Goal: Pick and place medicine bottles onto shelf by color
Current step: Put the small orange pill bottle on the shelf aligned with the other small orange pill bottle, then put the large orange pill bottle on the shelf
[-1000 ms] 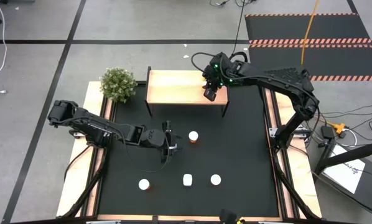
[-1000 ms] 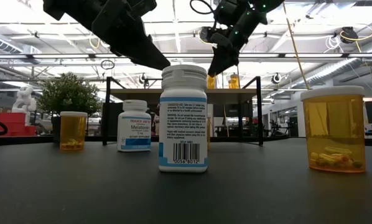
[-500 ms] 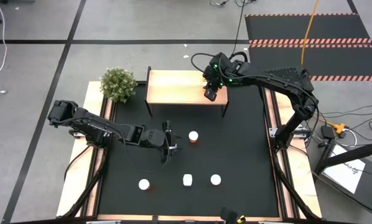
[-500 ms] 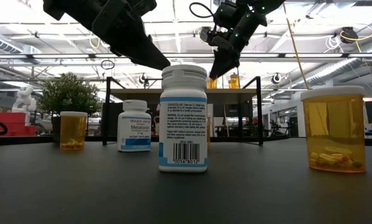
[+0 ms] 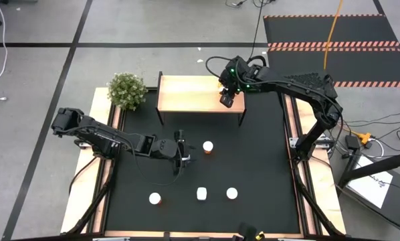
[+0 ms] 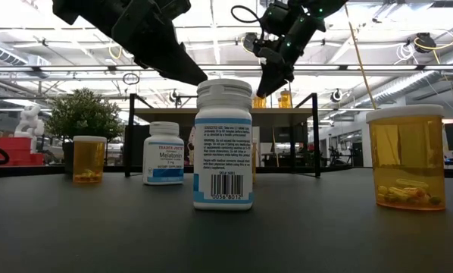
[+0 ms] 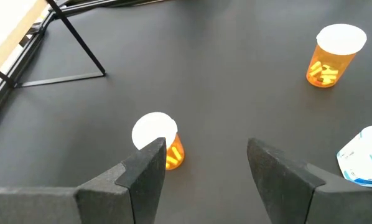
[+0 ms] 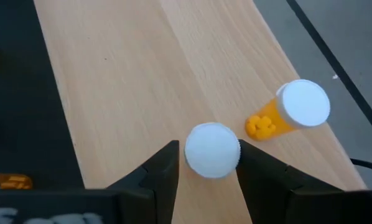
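Near tabletop edge, low view: white labelled pill bottle, translucent orange bottle w/ pills. Mid-tabletop, left pincer released, empty, orange white-capped bottle just beyond. Far edge: light-wood shelf on black legs; right pincer straddles a white-capped bottle, grip can't tell. The right wrist view shows a second orange bottle beside it.

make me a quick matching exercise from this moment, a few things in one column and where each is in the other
1. right gripper
2. left gripper
3. potted plant
4. white barcode bottle

a. open above the black mat, near an orange bottle
b. nearest the low camera
c. over the shelf, around a white-capped bottle
d. beside the shelf's left end

Pairs: 1-c, 2-a, 3-d, 4-b
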Robot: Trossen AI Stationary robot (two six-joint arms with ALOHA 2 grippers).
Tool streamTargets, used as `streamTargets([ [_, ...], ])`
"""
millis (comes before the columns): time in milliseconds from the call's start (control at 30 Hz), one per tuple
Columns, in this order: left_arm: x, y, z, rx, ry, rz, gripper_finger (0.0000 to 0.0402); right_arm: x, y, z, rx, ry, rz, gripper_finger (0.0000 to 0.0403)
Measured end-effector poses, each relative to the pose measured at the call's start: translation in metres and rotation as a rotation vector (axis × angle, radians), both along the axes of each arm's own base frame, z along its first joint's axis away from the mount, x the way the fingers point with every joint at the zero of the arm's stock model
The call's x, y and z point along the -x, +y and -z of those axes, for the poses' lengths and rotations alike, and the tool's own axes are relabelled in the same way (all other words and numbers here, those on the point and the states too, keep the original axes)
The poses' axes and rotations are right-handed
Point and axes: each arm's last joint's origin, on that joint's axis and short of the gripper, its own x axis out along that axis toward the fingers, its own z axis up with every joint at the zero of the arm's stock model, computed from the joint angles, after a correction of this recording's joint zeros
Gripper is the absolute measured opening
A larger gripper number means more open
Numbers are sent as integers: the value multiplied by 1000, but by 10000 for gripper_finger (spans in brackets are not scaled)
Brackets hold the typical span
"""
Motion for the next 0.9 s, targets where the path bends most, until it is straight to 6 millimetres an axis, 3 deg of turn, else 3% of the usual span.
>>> streamTargets([
  [900, 0, 0, 0, 0, 0, 0, 227, -3, -4, -4, 77, -28, 23, 202],
])
